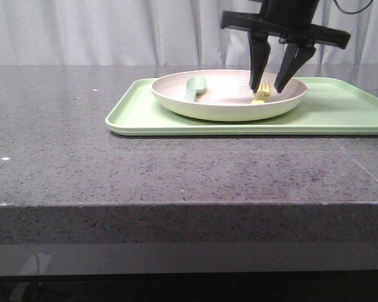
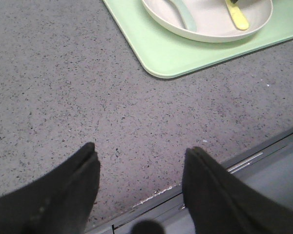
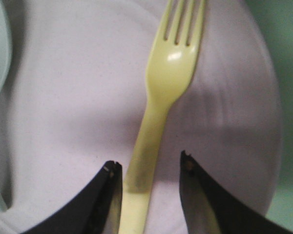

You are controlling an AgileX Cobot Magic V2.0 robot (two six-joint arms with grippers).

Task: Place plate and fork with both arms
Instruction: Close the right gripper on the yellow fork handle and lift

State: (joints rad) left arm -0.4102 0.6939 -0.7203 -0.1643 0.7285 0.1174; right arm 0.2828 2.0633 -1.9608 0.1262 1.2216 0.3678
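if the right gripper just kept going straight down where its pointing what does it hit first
Most likely the fork: its handle lies between the open fingers of the right gripper, with the plate directly beneath it.

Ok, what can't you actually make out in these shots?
- Fork handle end: right wrist view, cut off by the picture edge between the right gripper fingers, so contact is unclear.
- Spoon handle: front view, hidden behind the plate rim.
- Left gripper: outside the front view.

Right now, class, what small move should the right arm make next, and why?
Probably close the gripper on the fork handle. The fork already lies in the plate, and the right gripper is open with its fingers either side of the handle, so the fork seems not yet grasped.
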